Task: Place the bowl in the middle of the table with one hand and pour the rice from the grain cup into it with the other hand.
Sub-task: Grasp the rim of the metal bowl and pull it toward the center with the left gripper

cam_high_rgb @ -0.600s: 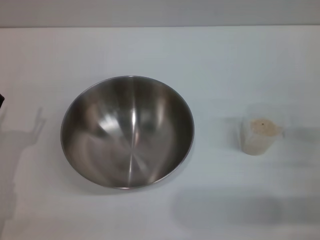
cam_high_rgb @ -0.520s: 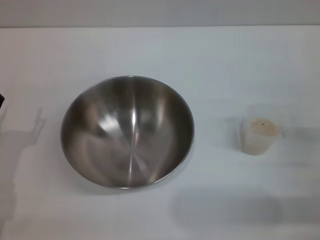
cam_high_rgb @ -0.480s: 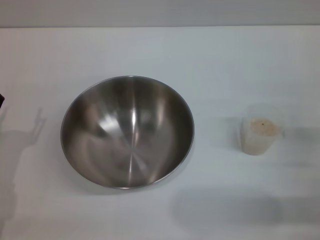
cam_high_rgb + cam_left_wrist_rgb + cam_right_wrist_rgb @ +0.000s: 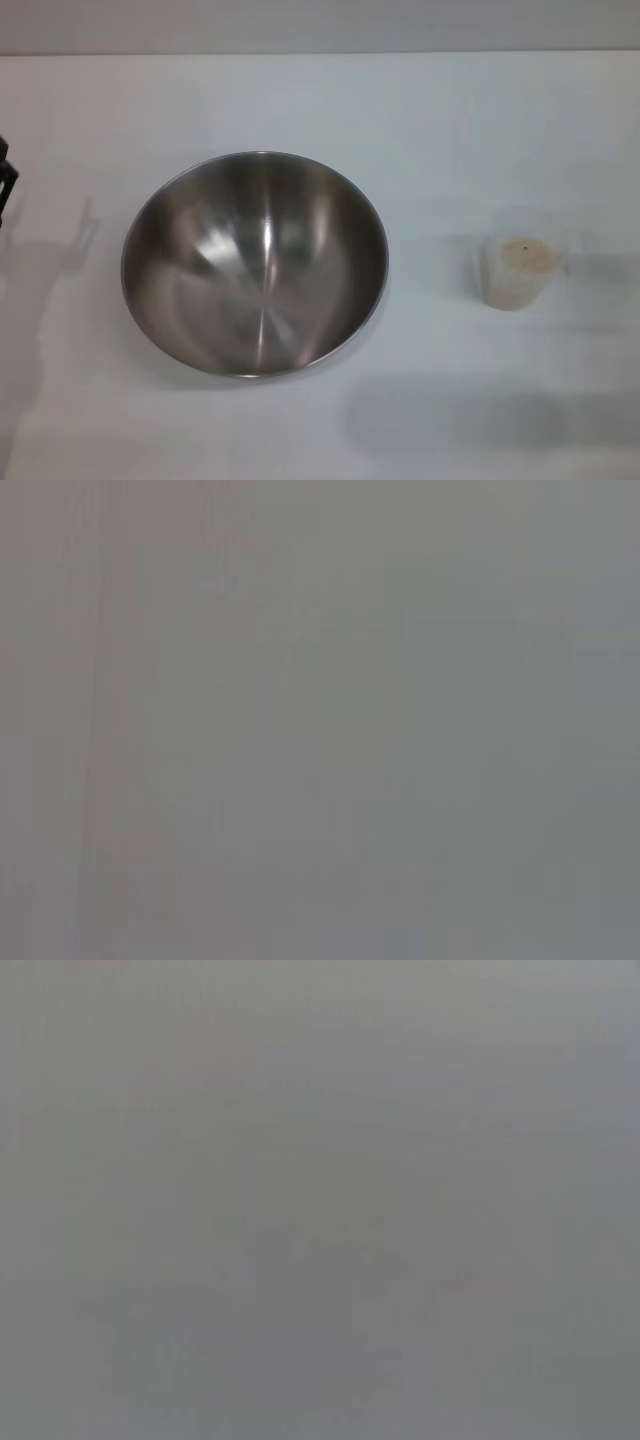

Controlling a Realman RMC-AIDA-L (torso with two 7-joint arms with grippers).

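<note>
The steel bowl (image 4: 255, 262) stands empty on the white table (image 4: 430, 130), a little left of the middle in the head view. To its right, well apart from it, the frosted grain cup (image 4: 512, 286) stands upright with pale rice (image 4: 527, 254) showing at its top. Only a small dark part of my left gripper (image 4: 5, 172) shows at the far left edge, away from the bowl. It throws a long shadow on the table. My right gripper is out of view. Both wrist views show only plain grey.
The table's far edge (image 4: 320, 53) runs across the top of the head view. A broad soft shadow (image 4: 470, 420) lies on the table in front of the cup.
The dark part of my left gripper at the left edge has moved and shows a little more, and its shadow has shifted with it. Bowl and cup have not moved.
</note>
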